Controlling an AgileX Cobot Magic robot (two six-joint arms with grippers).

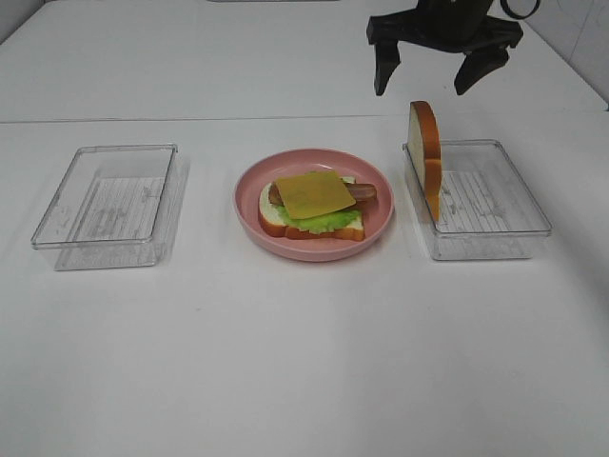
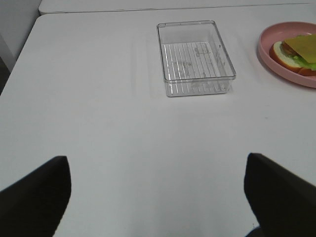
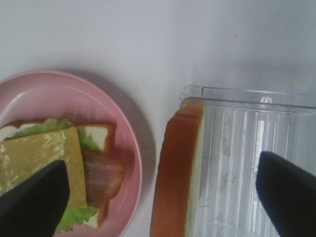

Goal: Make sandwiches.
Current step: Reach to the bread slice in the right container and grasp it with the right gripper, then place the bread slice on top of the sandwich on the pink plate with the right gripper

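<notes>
On the white table, an empty left tray (image 1: pixel 105 205) sits unused; the plate (image 1: pixel 249 195) holds the open sandwich (image 1: pixel 312 205); the top bread slice (image 1: pixel 425 157) leans upright against the right tray (image 1: pixel 490 200), ready for the spread-jawed, empty right gripper (image 1: pixel 433 76) above; left gripper (image 2: pixel 158 197) likewise agape

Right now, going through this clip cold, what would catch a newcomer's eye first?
The pink plate in the middle of the table, holding an open sandwich: bread, lettuce, bacon, with a cheese slice on top. Next, the lone bread slice standing on edge against the left wall of the right-hand clear tray, with the open right hand hovering above it.
</notes>
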